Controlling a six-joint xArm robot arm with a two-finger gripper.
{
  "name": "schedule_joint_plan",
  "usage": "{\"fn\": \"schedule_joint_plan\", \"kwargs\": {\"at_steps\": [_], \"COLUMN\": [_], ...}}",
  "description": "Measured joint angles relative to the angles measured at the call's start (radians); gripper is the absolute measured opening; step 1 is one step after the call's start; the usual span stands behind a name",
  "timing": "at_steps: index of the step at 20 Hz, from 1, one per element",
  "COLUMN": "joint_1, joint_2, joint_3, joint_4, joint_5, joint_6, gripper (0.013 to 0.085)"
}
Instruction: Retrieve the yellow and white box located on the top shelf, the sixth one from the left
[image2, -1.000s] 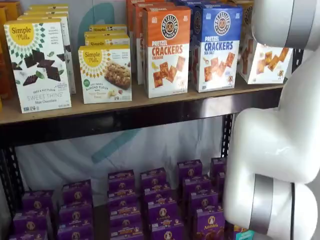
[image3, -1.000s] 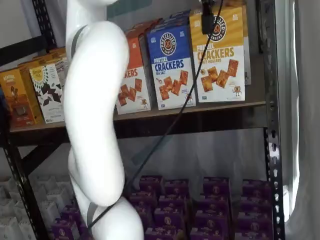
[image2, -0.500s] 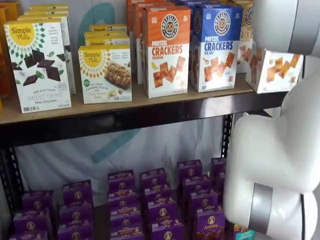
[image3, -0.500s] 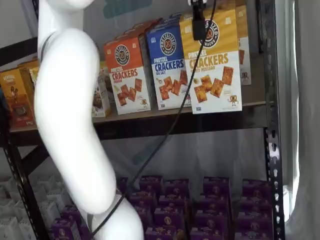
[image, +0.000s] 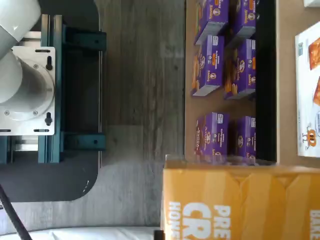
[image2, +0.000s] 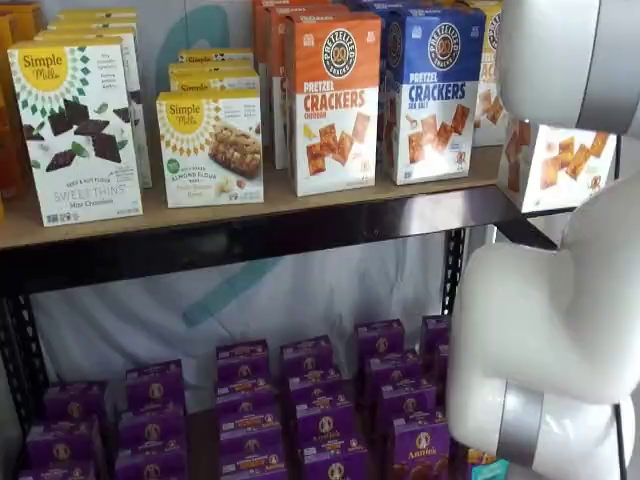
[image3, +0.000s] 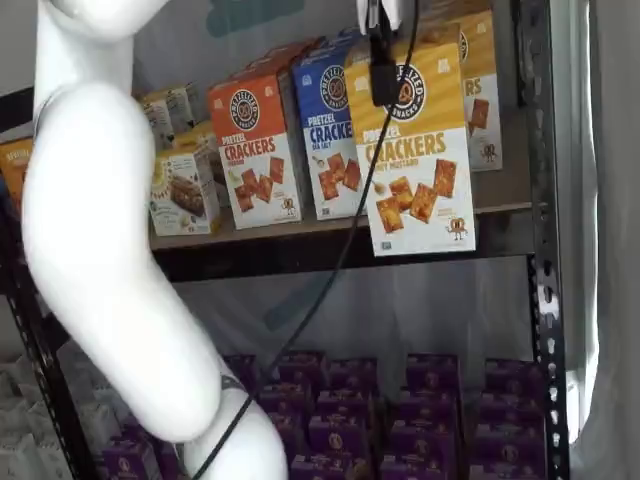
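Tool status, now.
Tool: shut on the yellow and white box, held in the air just in front of the top shelf.

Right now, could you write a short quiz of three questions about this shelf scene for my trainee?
1. True or false: the yellow and white box rests on the top shelf.
2. Which carton stands nearest it on the shelf: (a) blue Pretzel Crackers box, (b) Simple Mills box?
3. What fills the lower level?

Key: 1. False; it hangs in front of the shelf, held at its top by the end effector. 2. a. 3. Small purple boxes.
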Motion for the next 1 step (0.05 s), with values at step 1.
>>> {"fn": "schedule_joint_plan", "kwargs": {"at_steps": [1], "joint_1": [0.0], "joint_2": [-0.004], "joint_3": [0.006], "joint_4": [0.0], "joint_5": [-0.001], "joint_6": [0.0], "gripper": [0.057]}}
